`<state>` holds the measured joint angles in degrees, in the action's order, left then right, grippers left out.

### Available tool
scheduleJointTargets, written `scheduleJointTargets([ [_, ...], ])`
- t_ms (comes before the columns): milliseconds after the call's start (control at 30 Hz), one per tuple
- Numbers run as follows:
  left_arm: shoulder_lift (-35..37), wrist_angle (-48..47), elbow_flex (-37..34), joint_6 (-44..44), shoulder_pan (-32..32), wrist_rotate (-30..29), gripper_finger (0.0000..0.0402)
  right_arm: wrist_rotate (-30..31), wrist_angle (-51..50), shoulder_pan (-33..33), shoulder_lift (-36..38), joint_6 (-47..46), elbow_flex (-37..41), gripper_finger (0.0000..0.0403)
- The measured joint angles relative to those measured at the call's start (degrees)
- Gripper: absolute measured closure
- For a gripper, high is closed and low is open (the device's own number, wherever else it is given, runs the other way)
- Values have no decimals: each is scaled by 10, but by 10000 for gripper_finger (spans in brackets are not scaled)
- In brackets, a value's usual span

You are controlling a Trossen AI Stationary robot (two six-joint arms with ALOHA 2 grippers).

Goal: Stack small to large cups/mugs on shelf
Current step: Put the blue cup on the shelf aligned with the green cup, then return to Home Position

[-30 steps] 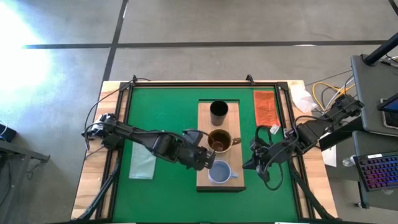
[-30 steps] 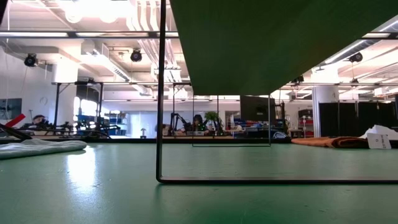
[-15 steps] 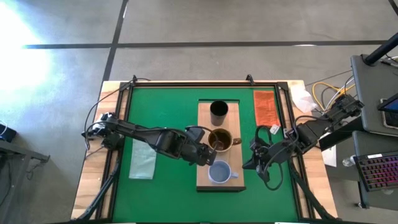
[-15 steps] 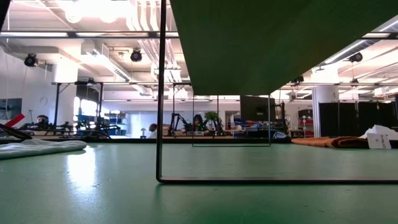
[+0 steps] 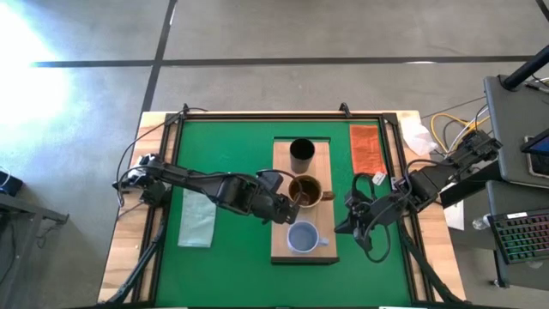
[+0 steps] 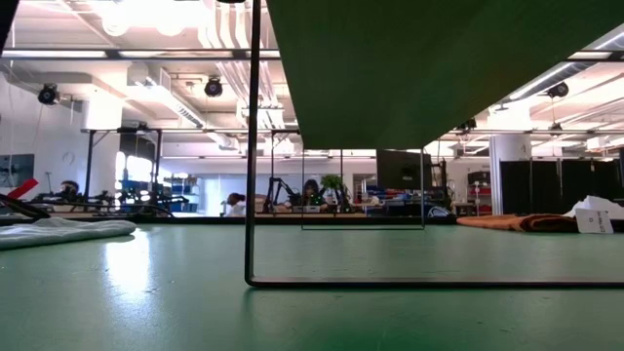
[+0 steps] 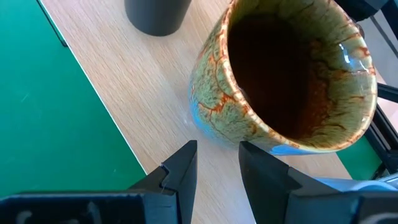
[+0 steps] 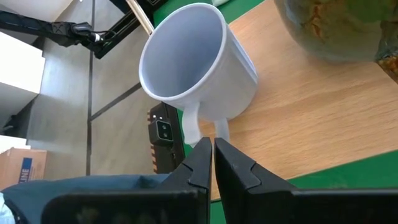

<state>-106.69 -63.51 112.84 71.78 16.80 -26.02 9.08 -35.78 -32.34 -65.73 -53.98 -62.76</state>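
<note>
On the green tabletop, a long wooden shelf [image 5: 303,201] lies with its long axis running from the far edge to the near edge. On it, in a row, stand a black tumbler [image 5: 301,155], a brown-olive mug [image 5: 304,192] and a pale blue-white mug [image 5: 302,237], all upright, mouths up. The left tool [image 7: 216,167], slightly spread, sits just beside the brown-olive mug. The right tool [image 8: 209,163], pressed together, points at the pale mug's handle. A sideways nudge could tip either mug.
</note>
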Motion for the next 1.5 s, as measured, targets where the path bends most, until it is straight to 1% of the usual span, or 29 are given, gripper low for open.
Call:
scheduleJointTargets([
  [133,0,0,0,-3,0,4,297,0,-2,0,0,0,0,392],
  [267,0,0,0,-6,2,35,297,0,-4,0,2,3,0,392],
  [333,0,0,0,-17,5,51,297,1,-2,1,8,19,0,392],
  [433,0,0,1,-28,11,77,297,13,4,2,24,56,-9,392],
  [567,6,1,6,-97,13,119,297,37,7,3,53,146,-49,392],
  [600,9,1,8,-100,12,134,297,39,5,4,60,172,-59,392],
  [667,14,13,8,-96,12,140,297,42,2,4,72,196,-81,392],
  [733,19,58,8,-134,15,149,297,45,1,4,82,198,-106,392],
  [833,31,170,8,-267,23,185,297,46,7,4,97,215,-151,392],
  [933,48,292,8,-386,23,212,297,43,10,3,106,277,-184,392],
  [1000,58,353,7,-462,17,222,297,28,5,2,108,314,-199,392],
  [1067,69,403,6,-519,6,250,297,-10,-6,2,108,320,-204,392],
  [1167,81,457,4,-581,-11,324,297,-131,-6,2,107,349,-192,392],
  [1200,83,463,2,-593,-18,350,297,-160,9,3,107,353,-183,392],
  [1233,84,466,1,-602,-24,374,297,-174,33,3,107,356,-170,392],
  [1300,84,470,-3,-613,-41,415,297,-188,92,3,112,371,-138,392],
  [1367,84,476,-19,-617,-59,441,297,-193,141,7,123,382,-102,392],
  [1433,84,507,-46,-616,-77,474,297,-195,176,22,139,383,-65,392],
  [1500,85,549,-76,-614,-97,523,297,-196,206,42,165,372,-27,392],
])
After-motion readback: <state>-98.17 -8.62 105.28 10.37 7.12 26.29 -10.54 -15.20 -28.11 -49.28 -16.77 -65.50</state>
